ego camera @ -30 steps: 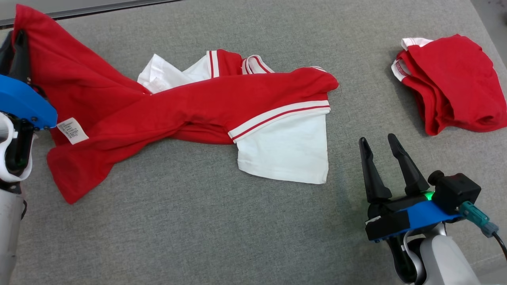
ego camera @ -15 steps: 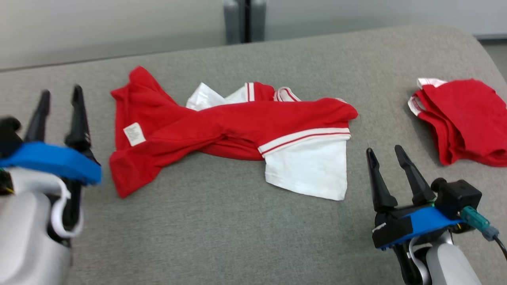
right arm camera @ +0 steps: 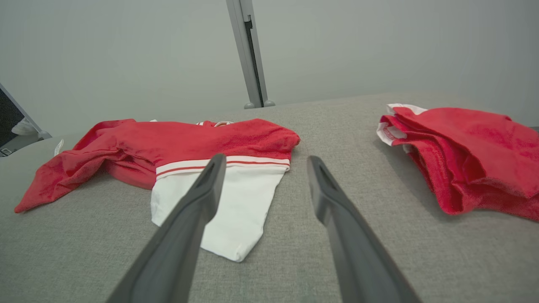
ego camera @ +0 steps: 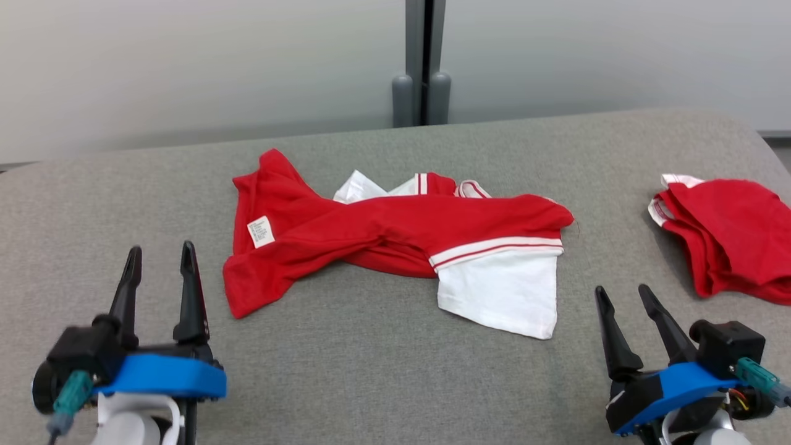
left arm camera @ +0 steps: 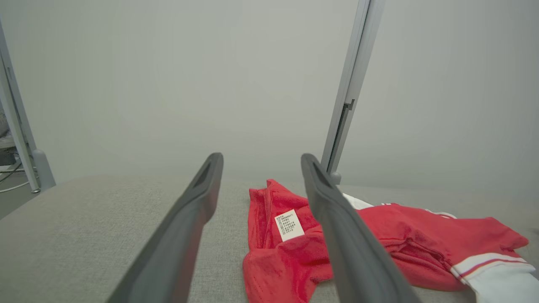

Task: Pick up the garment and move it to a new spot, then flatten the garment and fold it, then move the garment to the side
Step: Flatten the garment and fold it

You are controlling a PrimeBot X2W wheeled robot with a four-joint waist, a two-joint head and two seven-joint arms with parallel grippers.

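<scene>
A crumpled red and white garment (ego camera: 395, 228) lies twisted across the middle of the grey surface, a white label (ego camera: 260, 231) showing on its left part and a white sleeve at its right front. The same garment (left arm camera: 391, 240) shows right of the fingers in the left wrist view and as the garment (right arm camera: 189, 147) ahead in the right wrist view. My left gripper (ego camera: 159, 253) hovers open at the front left, apart from the cloth, holding nothing. My right gripper (ego camera: 623, 289) is open at the front right, near the white sleeve.
A second red garment (ego camera: 729, 235) lies folded at the right edge of the grey surface (ego camera: 371, 383); it shows as the folded garment (right arm camera: 467, 151) at the right of the right wrist view. A pale wall with a grey post (ego camera: 421, 62) stands behind.
The left gripper has let go of the garment's left end and drawn back to the front left, open. The garment's left part has dropped flat. The head camera has tilted up.
</scene>
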